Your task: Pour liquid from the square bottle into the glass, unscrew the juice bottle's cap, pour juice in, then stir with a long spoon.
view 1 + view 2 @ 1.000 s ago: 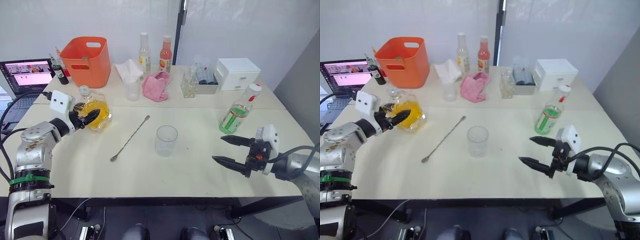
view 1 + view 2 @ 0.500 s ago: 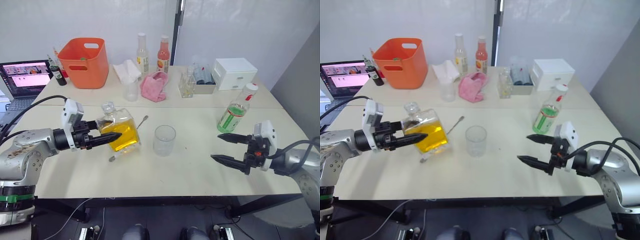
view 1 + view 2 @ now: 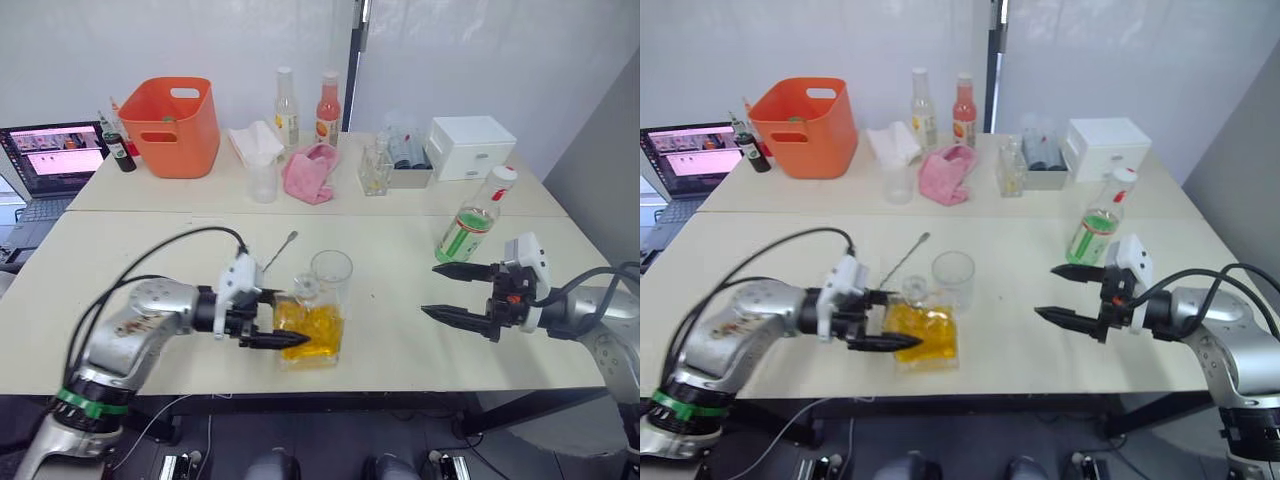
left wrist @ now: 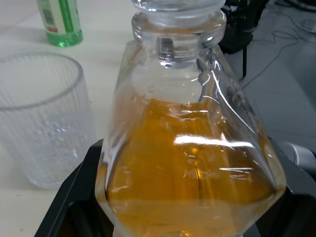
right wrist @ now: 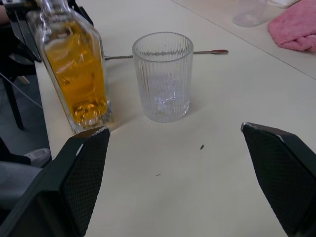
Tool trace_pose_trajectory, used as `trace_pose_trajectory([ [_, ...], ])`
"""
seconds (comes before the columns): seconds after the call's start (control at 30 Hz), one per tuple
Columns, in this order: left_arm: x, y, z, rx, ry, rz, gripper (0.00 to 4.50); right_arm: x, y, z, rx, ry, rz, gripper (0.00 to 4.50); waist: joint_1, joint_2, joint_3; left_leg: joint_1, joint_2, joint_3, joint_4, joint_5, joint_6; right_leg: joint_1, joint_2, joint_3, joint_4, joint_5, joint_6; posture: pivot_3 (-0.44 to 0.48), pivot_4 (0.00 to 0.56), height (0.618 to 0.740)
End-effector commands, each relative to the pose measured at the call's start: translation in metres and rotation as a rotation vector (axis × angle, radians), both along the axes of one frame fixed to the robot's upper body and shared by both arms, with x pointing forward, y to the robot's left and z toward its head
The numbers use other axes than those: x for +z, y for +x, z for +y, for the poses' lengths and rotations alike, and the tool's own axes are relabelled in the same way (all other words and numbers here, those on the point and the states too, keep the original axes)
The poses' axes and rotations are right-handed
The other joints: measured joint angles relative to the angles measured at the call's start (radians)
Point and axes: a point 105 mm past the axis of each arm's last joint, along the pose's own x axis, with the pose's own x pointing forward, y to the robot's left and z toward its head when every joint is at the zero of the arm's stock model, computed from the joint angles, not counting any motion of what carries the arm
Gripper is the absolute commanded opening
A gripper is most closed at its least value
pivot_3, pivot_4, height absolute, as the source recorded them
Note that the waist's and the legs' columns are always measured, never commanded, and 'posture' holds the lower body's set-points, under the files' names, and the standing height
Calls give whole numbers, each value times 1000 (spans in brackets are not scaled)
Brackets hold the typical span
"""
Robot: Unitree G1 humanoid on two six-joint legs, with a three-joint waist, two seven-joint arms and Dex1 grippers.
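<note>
The square bottle (image 3: 312,330), holding orange-yellow liquid, stands upright near the table's front edge, just in front of the glass (image 3: 331,277). My left gripper (image 3: 290,320) is shut on the bottle's body, with one black finger (image 4: 74,197) on each side. A glass stopper (image 4: 175,10) sits in its neck. The long spoon (image 3: 284,247) lies behind the bottle, partly hidden. The juice bottle (image 3: 468,228) stands at the right with its white cap (image 3: 508,176) on. My right gripper (image 3: 432,290) hovers open in front of it, empty.
Along the back of the table are an orange basket (image 3: 172,112), two tall slim bottles (image 3: 288,95), a measuring cup (image 3: 264,178), a pink cloth (image 3: 312,172), a small clear bottle (image 3: 377,170) and a white box (image 3: 472,146). A laptop (image 3: 55,150) sits at far left.
My left gripper has carried the square bottle from the left side rightward and toward the front edge, ending upright beside the glass. The right gripper has barely moved.
</note>
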Motion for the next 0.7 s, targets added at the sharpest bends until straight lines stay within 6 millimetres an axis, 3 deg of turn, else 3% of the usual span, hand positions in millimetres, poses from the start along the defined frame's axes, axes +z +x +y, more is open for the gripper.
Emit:
trace_pose_trajectory([
  [0.03,18,9,-11,-33,-11,-162,2782,11,-2,-2,2,-13,-36,4500,4,0,0,0,0,0,1,0,0,0,0,0,0,0,0,0,150,713],
  [0.43,4,15,-24,-33,-25,-171,2782,11,-5,1,-3,-10,-31,4500,19,1,0,0,0,-1,7,-2,4,2,-2,0,2,0,0,0,150,713],
  [0.47,6,18,-24,-21,-37,-173,3819,11,-5,1,-3,-10,-30,4500,19,1,0,0,0,-1,7,-3,5,2,-2,0,2,0,0,0,150,713],
  [0.53,8,20,-22,-20,-41,-164,4427,11,-5,2,-3,-9,-30,4500,19,1,0,0,0,0,8,-4,6,2,-2,0,2,1,1,0,150,713],
  [0.7,13,20,-17,-43,-40,-104,4475,10,-4,3,-6,-5,-29,4500,15,2,-1,-1,0,0,8,-3,6,1,-2,0,2,1,1,0,150,713],
])
